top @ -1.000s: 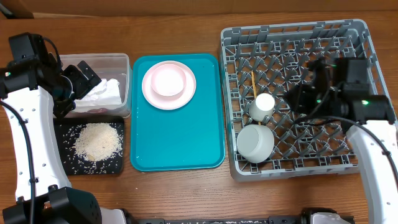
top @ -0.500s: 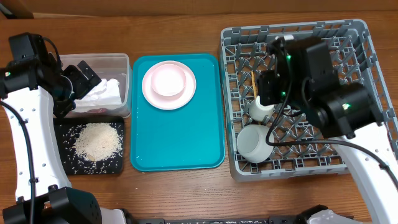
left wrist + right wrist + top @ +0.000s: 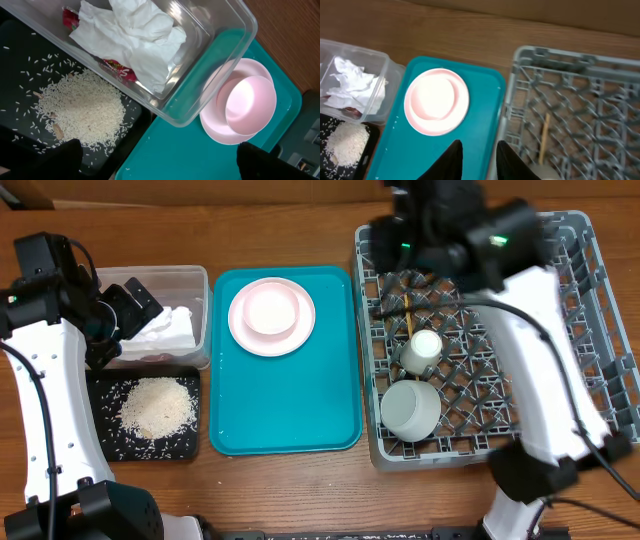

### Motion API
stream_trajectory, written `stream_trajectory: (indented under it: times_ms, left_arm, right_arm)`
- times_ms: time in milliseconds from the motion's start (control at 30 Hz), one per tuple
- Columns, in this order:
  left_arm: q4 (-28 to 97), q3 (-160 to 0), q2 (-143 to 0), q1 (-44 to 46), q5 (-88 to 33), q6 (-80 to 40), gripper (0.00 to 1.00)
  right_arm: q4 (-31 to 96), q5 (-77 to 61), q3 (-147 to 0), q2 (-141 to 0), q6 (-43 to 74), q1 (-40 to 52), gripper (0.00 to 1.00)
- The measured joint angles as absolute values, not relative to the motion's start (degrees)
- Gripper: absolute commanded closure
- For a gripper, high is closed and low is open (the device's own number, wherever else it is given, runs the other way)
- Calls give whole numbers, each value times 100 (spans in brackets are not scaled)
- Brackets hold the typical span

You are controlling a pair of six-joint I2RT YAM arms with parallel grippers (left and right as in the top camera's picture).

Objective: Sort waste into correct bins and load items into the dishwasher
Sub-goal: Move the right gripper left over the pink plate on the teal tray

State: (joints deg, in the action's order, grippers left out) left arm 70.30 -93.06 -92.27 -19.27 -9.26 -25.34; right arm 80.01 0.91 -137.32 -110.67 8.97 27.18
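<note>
Ahead of your right jaws, just swung off the dish rack (image 3: pixel 560 52) narrowly parted and empty, waits the pink plate (image 3: pixel 436 129), likely next; left jaws gape empty.

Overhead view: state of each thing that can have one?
clear tub, upright, holds tissue and red wrapper
black tray, holds loose rice
pink plate, on teal tray, pink bowl on it
cup, in dish rack, tilted
grey bowl, in dish rack
chopsticks, lying in dish rack
left gripper, jaws wide open, empty
right gripper, jaws slightly open, empty
</note>
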Motion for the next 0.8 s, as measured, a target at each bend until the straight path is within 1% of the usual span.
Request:
stream_trajectory:
  times_ms: [233,267,333,467,567,800]
  left_arm:
    - [7030,-9306,-9227,-1927,-926,-2534,0]
    - [7028,-9306,-9227,-1927,-923,-2536,0]
    - [7030,-9306,-9227,-1927,-926,-2536,0]
    - [7028,-9306,-9227,-1927,-923,-2534,0]
    - [7030,-9306,-9227,-1927,-926,-2534,0]
    - [7030,-9306,-9227,-1927,-926,-2534,0]
  right_arm:
    - [7299,93,-13780,-12130,666,3496,74]
    - [7148,93,-13780,-12298,585,3594,71]
    - [6960,91,-13780,-12582,436,3743,68]
    - [6587,89,-13782,-13281,-5,4045,66]
    - [6377,91,-13782,-13701,-287,4193,62]
    - [6042,89,-13780,-14422,-777,4436,61]
